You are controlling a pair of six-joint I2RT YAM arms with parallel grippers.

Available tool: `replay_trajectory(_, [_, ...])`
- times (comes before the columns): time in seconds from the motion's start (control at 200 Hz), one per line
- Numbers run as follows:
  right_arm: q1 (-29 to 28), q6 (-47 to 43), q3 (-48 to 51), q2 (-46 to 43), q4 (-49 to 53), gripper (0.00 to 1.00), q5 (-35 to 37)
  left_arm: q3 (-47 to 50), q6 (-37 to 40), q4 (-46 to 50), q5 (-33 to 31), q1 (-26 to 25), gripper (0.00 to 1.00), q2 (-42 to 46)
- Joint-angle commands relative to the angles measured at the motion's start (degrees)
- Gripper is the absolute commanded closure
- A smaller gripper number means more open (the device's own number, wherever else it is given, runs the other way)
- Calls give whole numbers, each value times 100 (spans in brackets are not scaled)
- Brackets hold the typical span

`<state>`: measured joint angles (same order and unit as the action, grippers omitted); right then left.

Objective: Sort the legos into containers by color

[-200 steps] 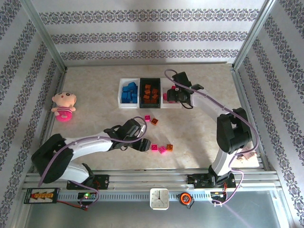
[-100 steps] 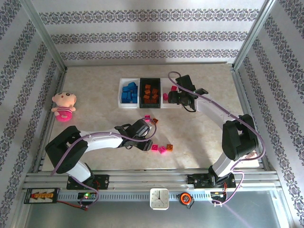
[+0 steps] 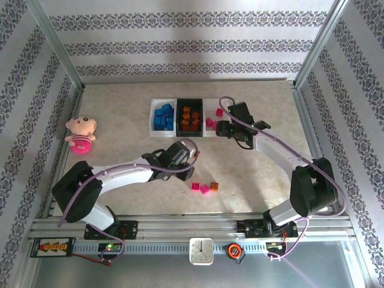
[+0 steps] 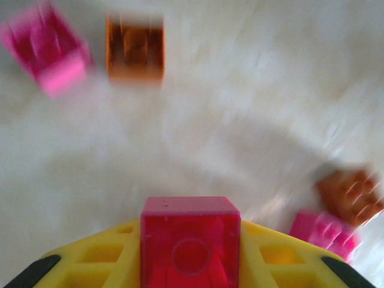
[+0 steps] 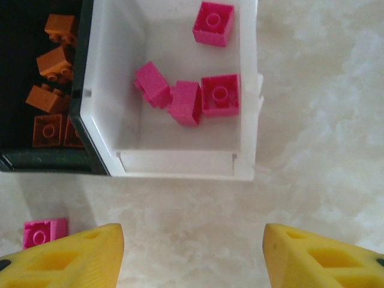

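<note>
My left gripper (image 4: 191, 264) is shut on a magenta-pink lego (image 4: 191, 237), held over the table near the black bin; from above the gripper (image 3: 189, 157) sits mid-table. Loose legos lie around it: a pink one (image 4: 47, 48) and an orange one (image 4: 135, 48) ahead, another orange (image 4: 351, 193) and pink (image 4: 324, 231) to the right. My right gripper (image 5: 195, 258) stands open and empty over bare table just in front of the right white container (image 5: 180, 162), which holds several pink legos (image 5: 219, 95). The black container (image 3: 191, 118) holds orange legos, the left white container (image 3: 162, 117) blue ones.
Three loose legos (image 3: 206, 188) lie near the table's front middle. One pink lego (image 5: 43, 233) sits on the table before the black bin. A pink plush doll (image 3: 80, 134) lies at the left edge. A clock (image 3: 201, 250) and tape measure (image 3: 235, 251) rest on the front rail.
My left gripper closed on a pink lego and moved away from the front edge towards the bins. My right gripper drew back from over the right white bin, towards the right.
</note>
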<state>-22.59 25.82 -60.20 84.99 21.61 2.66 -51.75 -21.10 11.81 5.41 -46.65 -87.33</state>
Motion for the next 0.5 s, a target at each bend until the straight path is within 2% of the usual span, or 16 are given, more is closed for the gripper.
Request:
replay_trajectory(0.0, [69, 211, 421, -393, -118, 37, -24, -913, 280, -186, 137, 352, 69, -260])
replay_trajectory(0.185, [70, 348, 1200, -994, -127, 37, -54, -2830, 378, -280, 438, 781, 69, -1576])
replay_trajectory(0.34, [44, 427, 1771, -1465, -124, 37, -148, -4758, 508, 345, 400, 961, 69, -3039])
replay_trajectory(0.495, [-89, 484, 2268, -1912, -131, 36, -257, -6148, 340, 823, 412, 1129, 68, -4130])
